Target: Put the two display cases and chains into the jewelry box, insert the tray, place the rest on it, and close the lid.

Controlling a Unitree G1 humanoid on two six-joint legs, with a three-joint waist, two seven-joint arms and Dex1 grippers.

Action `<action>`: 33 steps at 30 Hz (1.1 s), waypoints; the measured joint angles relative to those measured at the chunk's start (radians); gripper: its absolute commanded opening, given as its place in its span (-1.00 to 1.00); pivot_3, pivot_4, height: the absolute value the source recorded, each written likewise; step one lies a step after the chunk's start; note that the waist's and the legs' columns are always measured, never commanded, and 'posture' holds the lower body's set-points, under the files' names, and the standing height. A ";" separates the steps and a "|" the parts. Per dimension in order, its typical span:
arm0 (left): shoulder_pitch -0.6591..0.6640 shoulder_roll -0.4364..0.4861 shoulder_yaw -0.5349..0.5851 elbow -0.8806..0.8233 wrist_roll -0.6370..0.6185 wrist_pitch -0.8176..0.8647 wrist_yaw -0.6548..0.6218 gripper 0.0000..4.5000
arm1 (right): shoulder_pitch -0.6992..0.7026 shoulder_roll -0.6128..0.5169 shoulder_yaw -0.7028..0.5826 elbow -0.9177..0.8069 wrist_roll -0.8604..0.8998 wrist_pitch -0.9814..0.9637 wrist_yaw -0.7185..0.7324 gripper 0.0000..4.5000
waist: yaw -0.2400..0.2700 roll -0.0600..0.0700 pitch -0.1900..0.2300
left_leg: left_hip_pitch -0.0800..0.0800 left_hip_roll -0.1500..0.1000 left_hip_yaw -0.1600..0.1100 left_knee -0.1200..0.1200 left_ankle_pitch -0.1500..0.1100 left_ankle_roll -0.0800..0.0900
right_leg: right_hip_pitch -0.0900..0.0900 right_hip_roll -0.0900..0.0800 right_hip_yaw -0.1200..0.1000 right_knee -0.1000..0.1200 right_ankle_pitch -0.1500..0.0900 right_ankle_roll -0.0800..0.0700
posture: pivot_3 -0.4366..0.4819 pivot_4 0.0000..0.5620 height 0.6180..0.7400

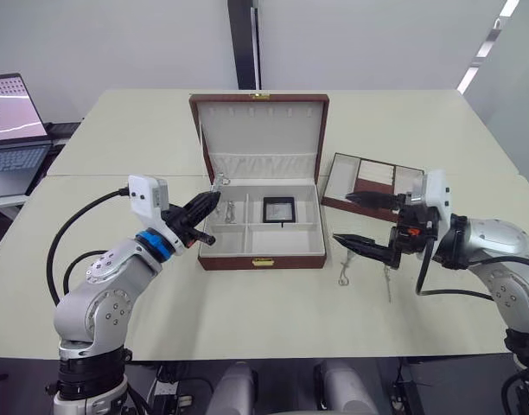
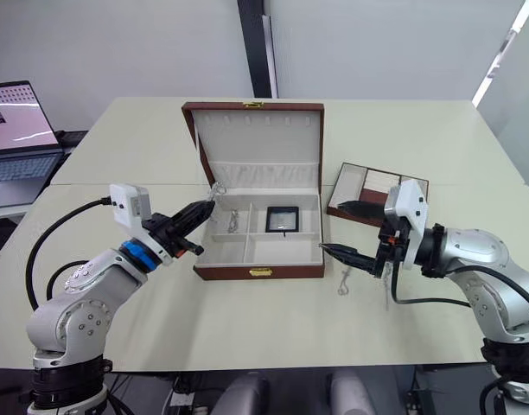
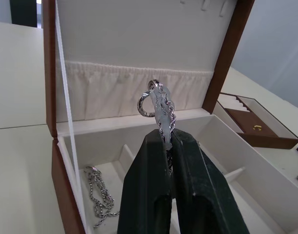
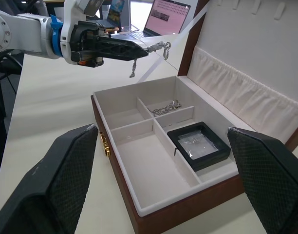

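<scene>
The left gripper [image 1: 214, 199] is clamped on a silvery chunky-link chain [image 3: 161, 109], its ring end poking past the fingertips, held above the left rear corner of the open jewelry box [image 1: 263, 258]. A second chain [image 4: 166, 107] already lies in the box's rear left compartment, and one display case [image 1: 278, 210] sits flat in the rear right compartment. The lid [image 1: 260, 130] stands upright. The right gripper [image 1: 341, 218] hangs with jaws spread wide and empty, just right of the box. The tray [image 1: 368, 181] rests on the table [image 1: 247, 311] behind it, and two thinner silver ring-topped pieces [image 1: 346, 275] lie under that gripper.
</scene>
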 measured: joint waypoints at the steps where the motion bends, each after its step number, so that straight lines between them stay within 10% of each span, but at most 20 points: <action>1: 0.001 0.003 -0.003 0.000 -0.001 0.005 -0.002 -0.98 | 0.008 -0.001 -0.008 -0.005 0.002 0.002 -0.001 1.00 | 0.000 0.000 0.000 | 0.000 0.000 0.000 0.000 0.000 0.000 | 0.000 0.000 0.000 0.000 0.000 0.000 | -0.05 -0.47 1.00; 28: 0.136 0.023 -0.016 -0.071 -0.039 0.064 0.007 -0.98 | 0.090 -0.036 -0.060 -0.091 0.039 0.030 -0.014 1.00 | 0.000 0.000 0.000 | 0.000 0.000 0.000 0.000 0.000 0.000 | 0.000 0.000 0.000 0.000 0.000 0.000 | -0.05 -0.47 1.00; 33: 0.153 0.020 -0.013 -0.085 -0.039 0.061 0.021 -0.46 | 0.087 -0.036 -0.053 -0.073 0.038 0.030 -0.005 1.00 | 0.000 0.000 0.000 | 0.000 0.000 0.000 0.000 0.000 0.000 | 0.000 0.000 0.000 0.000 0.000 0.000 | -0.05 -0.47 1.00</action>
